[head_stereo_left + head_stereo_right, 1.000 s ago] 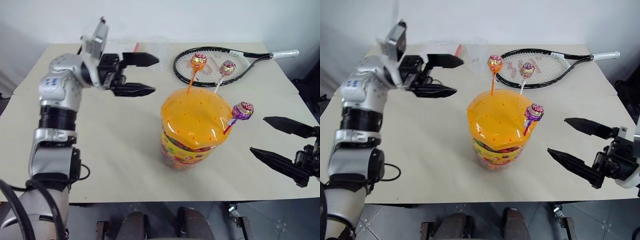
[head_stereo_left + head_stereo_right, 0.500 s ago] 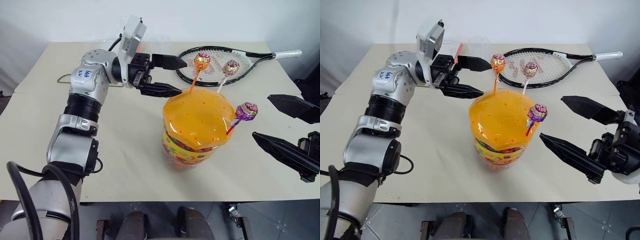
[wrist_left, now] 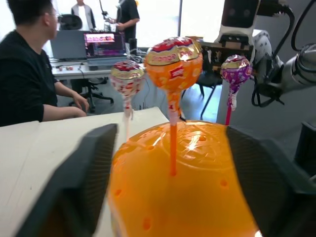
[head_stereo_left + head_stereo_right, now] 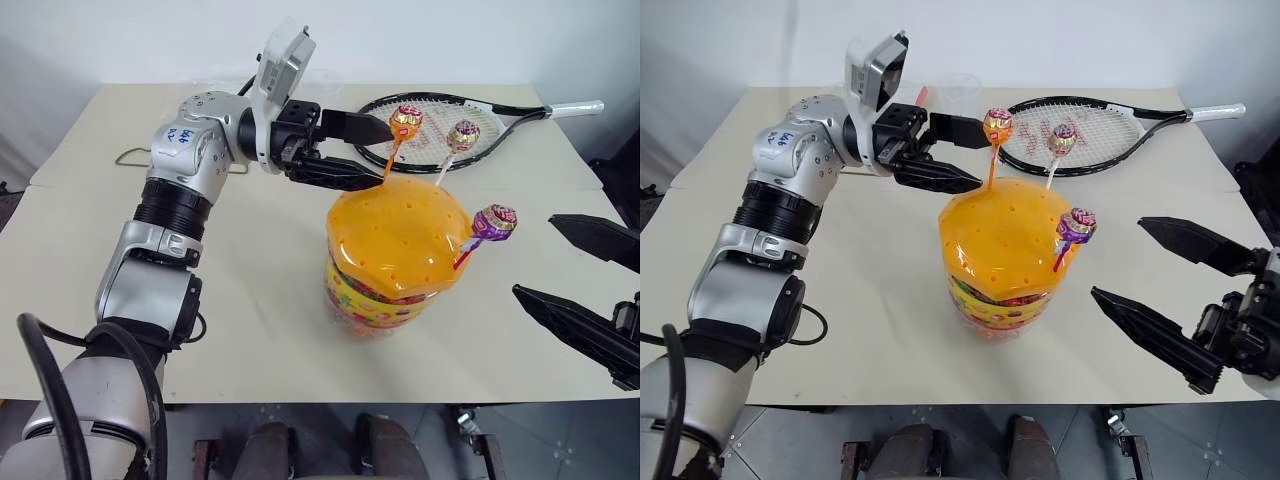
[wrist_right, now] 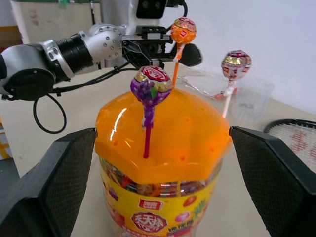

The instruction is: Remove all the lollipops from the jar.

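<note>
The jar [image 4: 372,296] is a clear tub with a yellow label and a domed orange lid [image 4: 399,234], standing mid-table. Three lollipops stand in the lid's holes: orange [image 4: 405,121] at the back left, pink [image 4: 462,135] at the back and purple [image 4: 497,221] on the right. My left gripper [image 4: 385,155] reaches in level from the left. Its fingers stand apart on either side of the orange lollipop's stick [image 3: 172,148] without touching it. My right gripper [image 4: 1117,257] hangs open to the right of the jar, holding nothing.
A tennis racket [image 4: 510,112] lies at the back of the table behind the jar. A clear plastic cup [image 4: 958,92] and a crumpled clear wrapper sit at the back near my left arm. People sit at desks in the background of the left wrist view.
My left gripper has moved right, up to the orange lollipop, and its fingers have narrowed around the stick. My right gripper has drawn back slightly from the jar.
</note>
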{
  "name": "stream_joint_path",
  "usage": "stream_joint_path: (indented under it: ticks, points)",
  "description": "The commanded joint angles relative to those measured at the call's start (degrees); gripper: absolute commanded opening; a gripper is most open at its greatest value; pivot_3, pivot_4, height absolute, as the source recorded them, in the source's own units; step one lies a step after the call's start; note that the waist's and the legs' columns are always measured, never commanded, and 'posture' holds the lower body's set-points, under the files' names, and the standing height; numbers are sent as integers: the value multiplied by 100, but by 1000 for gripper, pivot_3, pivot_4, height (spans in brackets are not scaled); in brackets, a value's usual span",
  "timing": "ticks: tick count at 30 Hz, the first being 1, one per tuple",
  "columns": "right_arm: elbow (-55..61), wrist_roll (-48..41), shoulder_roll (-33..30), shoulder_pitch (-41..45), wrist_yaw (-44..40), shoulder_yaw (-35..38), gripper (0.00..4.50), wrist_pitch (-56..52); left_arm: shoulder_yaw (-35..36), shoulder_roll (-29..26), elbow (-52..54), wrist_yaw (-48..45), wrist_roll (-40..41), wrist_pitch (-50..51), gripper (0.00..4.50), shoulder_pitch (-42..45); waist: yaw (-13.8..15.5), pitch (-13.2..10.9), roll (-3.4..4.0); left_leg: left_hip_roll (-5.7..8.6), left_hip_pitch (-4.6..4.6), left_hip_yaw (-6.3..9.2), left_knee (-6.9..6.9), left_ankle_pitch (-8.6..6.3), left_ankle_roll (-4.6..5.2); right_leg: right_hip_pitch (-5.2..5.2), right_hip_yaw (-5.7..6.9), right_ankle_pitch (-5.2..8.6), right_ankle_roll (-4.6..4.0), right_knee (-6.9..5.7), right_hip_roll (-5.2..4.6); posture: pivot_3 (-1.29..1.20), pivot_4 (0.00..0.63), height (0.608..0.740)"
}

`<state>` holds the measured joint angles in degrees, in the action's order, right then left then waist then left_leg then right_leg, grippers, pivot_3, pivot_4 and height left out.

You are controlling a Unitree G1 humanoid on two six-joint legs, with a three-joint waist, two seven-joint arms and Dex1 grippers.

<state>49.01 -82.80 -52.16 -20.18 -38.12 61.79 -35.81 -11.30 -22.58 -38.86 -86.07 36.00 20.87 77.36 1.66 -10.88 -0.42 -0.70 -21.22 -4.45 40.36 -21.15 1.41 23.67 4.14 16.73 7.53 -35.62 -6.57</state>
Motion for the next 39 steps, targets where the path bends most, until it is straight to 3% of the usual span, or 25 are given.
stream_joint_path:
  ticks: [1, 8, 25, 33, 39]
  points:
    - [74, -35, 91, -171, -28, 278, 4500, 147, 72, 90, 256, -643, 306, -8, 2302, 139, 0, 0, 0, 0, 0, 1, 0, 0, 0, 0, 0, 0, 0, 0, 0, 0, 150, 740]
    - [145, 8, 238, -394, -46, 324, 4500, 335, 95, 165, 255, -643, 464, -17, 57, 193, -8, 0, 0, 1, 0, 1, 0, 0, 0, 0, -1, 0, 0, 1, 1, 0, 150, 740]
    - [172, 219, 417, -1128, -847, 571, 4500, 571, 1291, 374, -1291, 484, -477, -200, 21, 1318, 7, -11, -18, 3, -1, 0, 2, -2, 4, -3, 1, -2, 4, 7, 2, 0, 150, 740]
    - [115, 475, 370, -1254, -1231, 530, 4500, 610, 566, -629, -1854, 2029, -2318, 369, 21, 1287, -34, -11, -19, 2, 8, -3, -2, -3, 6, -2, -4, -3, 5, 3, 5, 0, 150, 740]
    - [-286, 874, 99, -1142, -1911, 451, 4500, 588, 315, -1499, -1204, 2890, -3117, 1828, 21, 519, -24, -12, -21, 2, 1, -3, -2, -3, 6, 1, -5, -3, 5, 3, 3, 0, 150, 740]
